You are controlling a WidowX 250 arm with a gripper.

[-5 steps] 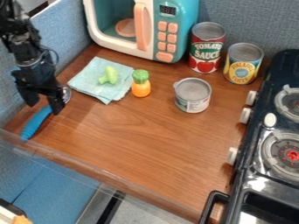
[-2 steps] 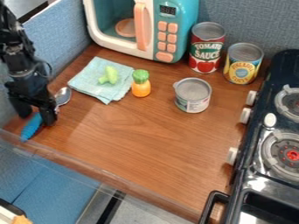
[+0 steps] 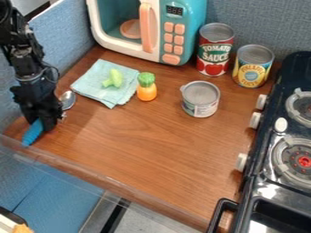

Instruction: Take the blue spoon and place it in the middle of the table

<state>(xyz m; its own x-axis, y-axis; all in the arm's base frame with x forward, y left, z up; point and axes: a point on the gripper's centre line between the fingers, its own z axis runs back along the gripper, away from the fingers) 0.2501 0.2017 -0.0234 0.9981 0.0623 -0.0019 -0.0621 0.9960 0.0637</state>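
Observation:
At the left edge of the wooden table, the black gripper (image 3: 41, 124) is down at table height, its fingers closed around the middle of the blue spoon. The spoon's blue handle (image 3: 32, 132) sticks out below the gripper, towards the table's front left corner. Its metal bowl (image 3: 68, 99) shows above and to the right of the gripper. The part between is hidden behind the fingers. The wooden table (image 3: 152, 145) bears the spoon.
A light blue cloth (image 3: 125, 95) with a green toy broccoli (image 3: 113, 78) lies right of the arm, beside an orange toy carrot (image 3: 146, 91). An opened can (image 3: 200, 99), two taller cans and a toy microwave (image 3: 199, 9) stand behind; a stove (image 3: 267, 182) is at right.
The gripper has come down and a little to the left over the handle, and its fingers have drawn together on it. The spoon lies where it was.

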